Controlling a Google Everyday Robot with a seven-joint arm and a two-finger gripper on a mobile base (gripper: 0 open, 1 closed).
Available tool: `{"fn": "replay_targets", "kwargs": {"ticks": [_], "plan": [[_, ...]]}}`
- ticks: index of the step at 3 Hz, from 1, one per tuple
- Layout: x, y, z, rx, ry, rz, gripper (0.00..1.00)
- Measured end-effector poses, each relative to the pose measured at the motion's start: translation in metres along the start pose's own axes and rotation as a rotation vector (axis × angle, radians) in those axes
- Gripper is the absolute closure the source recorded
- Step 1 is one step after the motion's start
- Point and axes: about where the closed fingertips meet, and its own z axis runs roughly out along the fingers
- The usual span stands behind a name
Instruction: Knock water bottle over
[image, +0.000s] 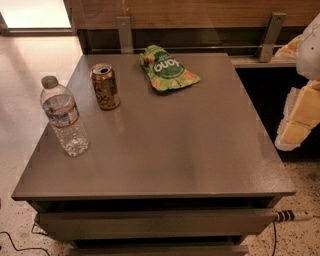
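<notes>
The water bottle (64, 117) is clear ribbed plastic with a grey-white cap and a white label with red and blue bands. It stands upright near the left edge of the grey table (200, 150). My gripper (298, 116), white with pale yellow parts, hangs at the far right of the view, off the table's right edge. It is far from the bottle and touches nothing.
A brown-gold drink can (105, 86) stands upright just behind and to the right of the bottle. A green snack bag (167, 69) lies at the back middle. A wooden wall with metal brackets runs behind the table. A drawer front (155, 220) shows below the table's front edge.
</notes>
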Motion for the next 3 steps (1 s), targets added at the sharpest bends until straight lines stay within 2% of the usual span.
{"fn": "replay_targets", "kwargs": {"ticks": [1, 2, 3], "plan": [[0.0, 0.0, 0.0, 0.0, 0.0, 0.0, 0.0], [-0.01, 0.002, 0.001, 0.004, -0.041, -0.008, 0.0], [-0.02, 0.001, 0.012, -0.018, -0.143, 0.021, 0.0]]}}
